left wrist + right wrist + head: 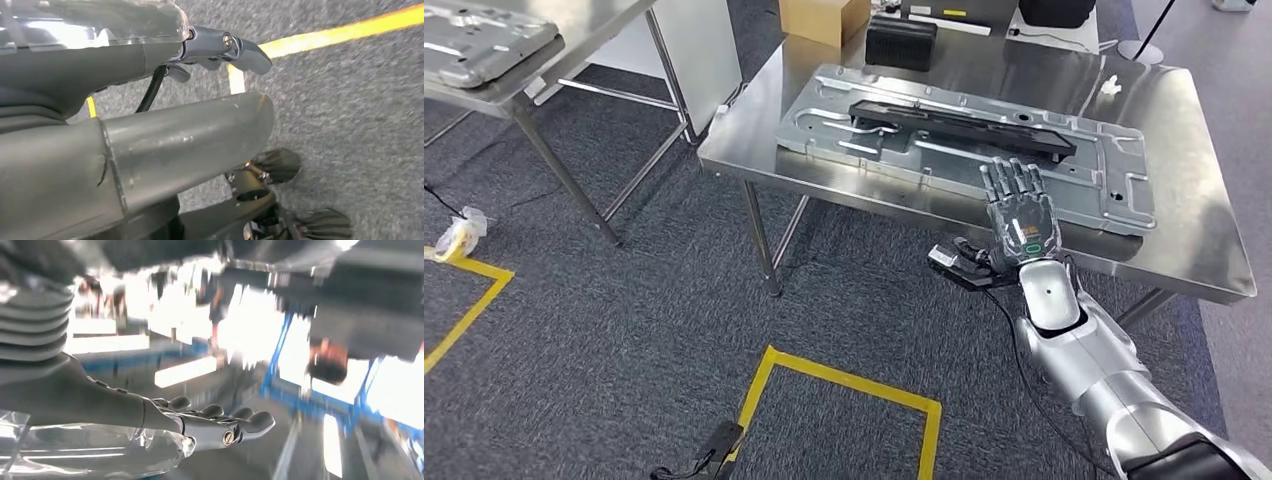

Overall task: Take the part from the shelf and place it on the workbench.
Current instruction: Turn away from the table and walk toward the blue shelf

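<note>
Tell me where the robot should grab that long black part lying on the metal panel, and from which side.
Probably mid-length on the long black part, fingers across its narrow width. It lies flat and slim along the metal panel, so a grip near the middle should keep it level. Coming from above on the near edge suits the right hand, which hovers open in the air short of the workbench.

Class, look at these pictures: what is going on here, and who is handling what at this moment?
A humanoid robot stands before a stainless-steel workbench. On it lies a large stamped grey metal panel with a long black plastic part resting on top. The robot's right hand is held up short of the bench's near edge with fingers extended, holding nothing. Its left hand hangs down over grey carpet marked with yellow tape, also holding nothing that can be seen.
</note>
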### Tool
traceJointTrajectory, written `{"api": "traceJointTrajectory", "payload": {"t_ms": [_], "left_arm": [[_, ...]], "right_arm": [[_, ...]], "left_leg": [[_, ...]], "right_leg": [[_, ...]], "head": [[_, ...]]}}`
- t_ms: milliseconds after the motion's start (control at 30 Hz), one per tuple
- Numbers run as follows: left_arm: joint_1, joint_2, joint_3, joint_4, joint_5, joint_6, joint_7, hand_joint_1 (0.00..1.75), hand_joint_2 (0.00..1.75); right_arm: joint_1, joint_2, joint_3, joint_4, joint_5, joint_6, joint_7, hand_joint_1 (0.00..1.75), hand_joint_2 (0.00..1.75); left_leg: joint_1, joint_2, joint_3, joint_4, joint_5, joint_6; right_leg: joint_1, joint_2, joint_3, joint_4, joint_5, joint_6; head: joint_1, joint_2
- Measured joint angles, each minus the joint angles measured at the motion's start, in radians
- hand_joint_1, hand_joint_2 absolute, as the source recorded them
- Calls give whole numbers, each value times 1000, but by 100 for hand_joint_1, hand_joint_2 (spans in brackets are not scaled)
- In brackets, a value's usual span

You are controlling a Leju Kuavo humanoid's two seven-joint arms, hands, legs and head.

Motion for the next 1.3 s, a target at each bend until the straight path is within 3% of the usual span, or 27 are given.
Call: {"api": "traceJointTrajectory", "payload": {"t_ms": [33, 67, 100, 167, 200, 267, 300, 400, 500, 567, 633, 700, 767, 833, 900, 967, 1033, 1067, 1100, 1133, 1233, 1300], "left_arm": [[2, -1, 3, 0, 4, 3, 0, 0, 0], [5, -1, 7, 0, 11, 7, -1, 0, 0], [9, -1, 13, 0, 19, 13, -5, 0, 0], [19, -2, 30, 0, 40, 28, -18, 0, 0], [25, -4, 40, 0, 51, 36, -27, 0, 0], [39, -6, 63, 0, 69, 50, -47, 0, 0], [46, -6, 74, 0, 73, 53, -56, 0, 0], [71, -6, 98, 0, 74, 56, -75, 0, 0], [79, -5, 103, 0, 74, 57, -79, 0, 0], [91, -3, 114, 1, 70, 62, -89, 0, 0], [102, 0, 126, 1, 60, 67, -101, 0, 0], [101, 2, 129, 1, 47, 66, -99, 0, 0], [99, 4, 130, 2, 36, 62, -96, 0, 0], [97, 6, 131, 2, 26, 55, -92, 0, 0], [94, 7, 131, 2, 17, 51, -90, 0, 0], [92, 7, 131, 2, 13, 49, -90, 0, 0], [93, 7, 131, 2, 11, 49, -90, 0, 0], [94, 7, 131, 2, 10, 48, -90, 0, 0], [94, 7, 131, 2, 10, 48, -90, 0, 0], [94, 7, 131, 2, 10, 48, -90, 0, 0], [92, 7, 131, 2, 10, 48, -90, 0, 0], [89, 8, 131, 2, 8, 48, -85, 0, 0]], "right_arm": [[23, 7, -28, 1, -57, 17, -27, 0, 175], [55, 18, -62, 2, -127, 35, -57, 0, 175], [98, 31, -103, 2, -211, 53, -92, 0, 175], [206, 63, -203, 5, -405, 93, -158, 0, 175], [267, 81, -263, 11, -510, 114, -186, 0, 175], [386, 117, -402, 45, -712, 157, -234, 0, 175], [444, 130, -479, 72, -806, 186, -245, 0, 175], [595, 149, -705, 167, -1033, 272, -145, 0, 175], [638, 154, -771, 194, -1081, 284, -80, 0, 175], [719, 158, -880, 236, -1089, 275, 100, 0, 87], [803, 167, -1012, 285, -1088, 271, 252, 0, 0], [810, 176, -1047, 296, -1070, 279, 203, 0, 0], [810, 181, -1064, 301, -1054, 284, 158, 0, 0], [810, 184, -1074, 306, -1042, 290, 102, 0, 0], [811, 185, -1079, 311, -1032, 293, 47, 0, 0], [810, 185, -1082, 314, -1027, 294, 19, 0, 0], [808, 186, -1084, 317, -1027, 295, 8, 0, 0], [807, 186, -1085, 318, -1027, 296, 6, 0, 0], [808, 186, -1086, 319, -1027, 296, 5, 0, 0], [809, 186, -1088, 319, -1027, 296, 5, 0, 0], [807, 186, -1090, 320, -1027, 296, 4, 0, 0], [805, 186, -1090, 321, -1025, 295, 8, 0, 0]], "left_leg": [[-1, 0, -15, 1, 12, 1], [-1, -1, -29, 2, 22, 1], [-1, -1, -43, 3, 32, -1], [-3, -1, -66, 9, 47, -5], [-6, -2, -74, 13, 53, -8], [-8, -3, -84, 19, 61, -17], [-7, -3, -85, 19, 65, -24], [-4, -4, -88, 17, 69, -42], [-4, -5, -93, 23, 61, -46], [3, -5, -123, 160, -41, -60], [12, -7, -107, 250, -116, -74], [13, -27, -2, 116, -84, -72], [11, -53, 62, 22, -76, -62], [7, -54, 62, 13, -75, -48], [9, -37, 58, 7, -69, -31], [10, -16, 49, 2, -57, -15], [6, 6, 37, 3, -50, -9], [5, 18, 33, 4, -48, -8], [3, 29, 30, 6, -46, -9], [2, 40, 29, 8, -45, -10], [-1, 70, 31, 14, -47, -17], [-5, 85, 31, 17, -48, -29]], "right_leg": [[0, 0, -9, 63, -30, 4], [0, 0, -8, 106, -36, 6], [0, 0, 8, 121, -21, 7], [2, -1, 92, 50, 23, -2], [5, -4, 153, -24, 24, -10], [12, -13, 240, -148, -7, -25], [15, -17, 257, -179, -21, -31], [12, -22, 257, -200, -6, -45], [8, -26, 256, -208, 5, -48], [7, -15, 225, -205, 25, -53], [4, 8, 182, -194, 50, -54], [0, 31, 161, -178, 58, -44], [-1, 51, 150, -164, 64, -32], [0, 66, 144, -160, 71, -17], [-2, 61, 134, -148, 66, -6], [-3, 31, 98, -70, 10, -1], [-2, 11, 44, 61, -67, 4], [-2, 9, 30, 108, -86, 6], [-2, 6, 32, 122, -87, 6], [-2, 2, 56, 96, -71, 5], [6, -48, 180, -106, 0, -11], [15, -67, 206, -162, 10, -22]], "head": [[0, 0], [0, 0], [0, 0], [0, 0], [0, 0], [-1, 0], [-2, 0], [-1, 0], [-1, 0], [-3, 0], [-6, 0], [-6, 0], [-6, 0], [-6, 0], [-6, 0], [-5, 0], [-5, 0], [-5, 0], [-5, 0], [-5, 0], [-6, 0], [-7, 0]]}}
